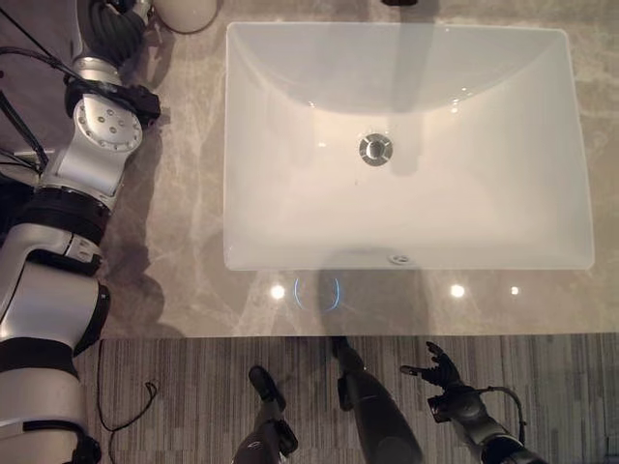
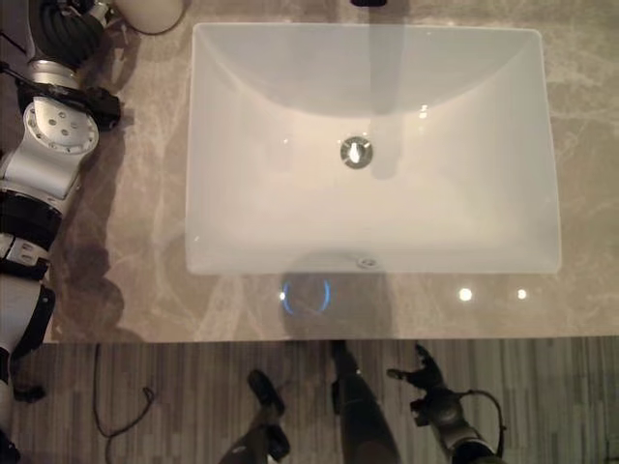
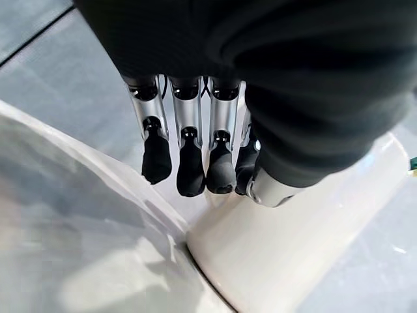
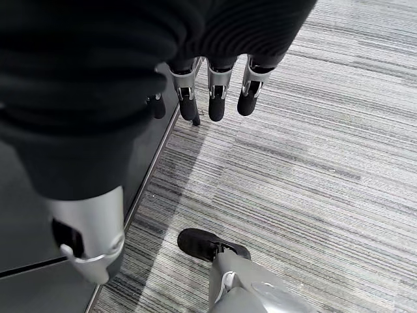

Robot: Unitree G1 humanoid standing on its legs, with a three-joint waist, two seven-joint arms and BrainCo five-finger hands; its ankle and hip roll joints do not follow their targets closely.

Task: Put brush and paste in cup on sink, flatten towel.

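**Sink** (image 1: 251, 193): white rectangular basin, glossy, set into a grey-brown marbled countertop (image 1: 184, 242). Long sides run left to right. The walls slope down to a flat floor. A round metal drain (image 1: 375, 149) sits at mid-floor, slightly towards the far side. A small overflow opening (image 1: 399, 259) is in the near wall. The near rim lies close to the countertop's near edge.

**Cup** (image 1: 184, 12): white, smooth and round-sided, standing on the countertop just beside the sink's far left corner. It is cut off by the far edge of the head views. In the left wrist view its pale curved wall (image 3: 293, 254) shows from close up. Its contents cannot be told.
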